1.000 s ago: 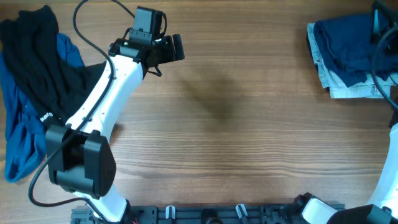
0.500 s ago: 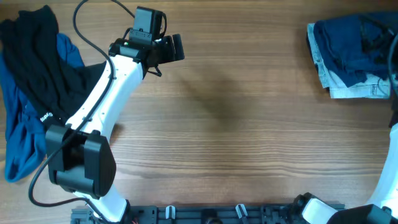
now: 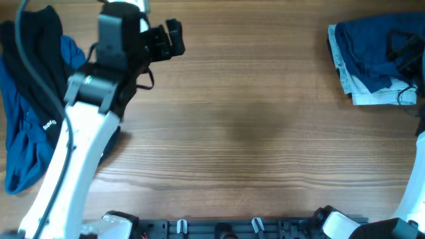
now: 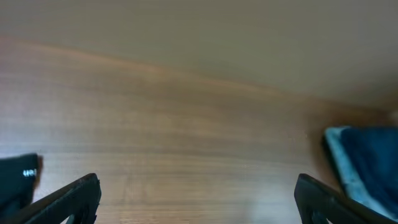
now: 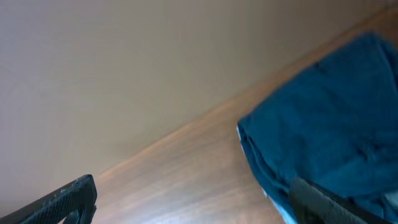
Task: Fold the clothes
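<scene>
A black garment (image 3: 36,56) with small white print lies crumpled at the far left, over a brighter blue garment (image 3: 23,143). Navy-blue shorts (image 3: 368,50) lie folded at the far right on a pale denim piece (image 3: 372,96). My left gripper (image 3: 167,40) is open and empty, raised above bare wood right of the black garment. In the left wrist view its fingers (image 4: 71,196) stand wide apart over the table. My right gripper (image 5: 196,202) is open and empty beside the shorts (image 5: 329,118). In the overhead view it is a dark shape (image 3: 405,53) at the pile's right edge.
The wooden table (image 3: 252,133) lies between the two piles. The left arm's white links (image 3: 73,133) cross over the left pile's edge. A black rail (image 3: 219,229) runs along the front edge. The right pile shows far off in the left wrist view (image 4: 364,168).
The left arm has lifted and swung back toward the left, its gripper now higher. The right gripper has moved down along the right edge of the folded pile.
</scene>
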You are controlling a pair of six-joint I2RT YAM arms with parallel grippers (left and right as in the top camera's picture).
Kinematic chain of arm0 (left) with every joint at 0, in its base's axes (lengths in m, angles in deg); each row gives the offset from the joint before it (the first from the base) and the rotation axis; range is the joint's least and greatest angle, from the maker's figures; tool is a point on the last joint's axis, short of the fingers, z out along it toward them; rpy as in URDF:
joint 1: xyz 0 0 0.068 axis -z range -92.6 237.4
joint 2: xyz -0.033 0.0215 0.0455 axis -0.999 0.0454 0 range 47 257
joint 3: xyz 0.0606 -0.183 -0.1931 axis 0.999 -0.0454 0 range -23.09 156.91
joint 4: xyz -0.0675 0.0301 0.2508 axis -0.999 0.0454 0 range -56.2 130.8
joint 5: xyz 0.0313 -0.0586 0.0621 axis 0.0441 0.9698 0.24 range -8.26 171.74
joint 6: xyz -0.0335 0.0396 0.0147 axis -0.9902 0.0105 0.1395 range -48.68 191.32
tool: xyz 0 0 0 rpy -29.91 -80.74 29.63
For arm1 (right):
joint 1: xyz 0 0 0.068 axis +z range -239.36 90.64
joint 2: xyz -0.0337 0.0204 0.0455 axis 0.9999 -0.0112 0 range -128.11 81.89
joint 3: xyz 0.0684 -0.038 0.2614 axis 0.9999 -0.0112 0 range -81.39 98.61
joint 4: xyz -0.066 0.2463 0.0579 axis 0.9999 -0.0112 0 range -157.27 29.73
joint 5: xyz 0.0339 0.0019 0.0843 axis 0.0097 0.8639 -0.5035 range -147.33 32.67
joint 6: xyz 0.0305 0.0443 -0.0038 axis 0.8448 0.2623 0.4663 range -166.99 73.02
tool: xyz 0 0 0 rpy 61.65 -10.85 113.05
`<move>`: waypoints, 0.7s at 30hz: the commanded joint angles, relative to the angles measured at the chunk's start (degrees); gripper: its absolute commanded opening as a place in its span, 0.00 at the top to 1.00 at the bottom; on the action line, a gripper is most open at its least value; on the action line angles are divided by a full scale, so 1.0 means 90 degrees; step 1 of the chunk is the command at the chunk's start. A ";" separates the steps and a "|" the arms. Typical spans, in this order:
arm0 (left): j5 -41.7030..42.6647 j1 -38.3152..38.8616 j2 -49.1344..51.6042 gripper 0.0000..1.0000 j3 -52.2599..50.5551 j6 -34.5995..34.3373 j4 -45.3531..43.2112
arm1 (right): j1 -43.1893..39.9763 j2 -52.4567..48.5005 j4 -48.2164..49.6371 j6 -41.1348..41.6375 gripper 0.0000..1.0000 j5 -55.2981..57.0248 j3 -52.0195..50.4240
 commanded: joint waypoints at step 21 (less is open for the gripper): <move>0.0478 -0.1780 -0.6994 0.00 -0.8743 -0.0039 -0.5552 | -0.0007 0.0012 -0.0185 0.0017 0.00 0.0087 0.0024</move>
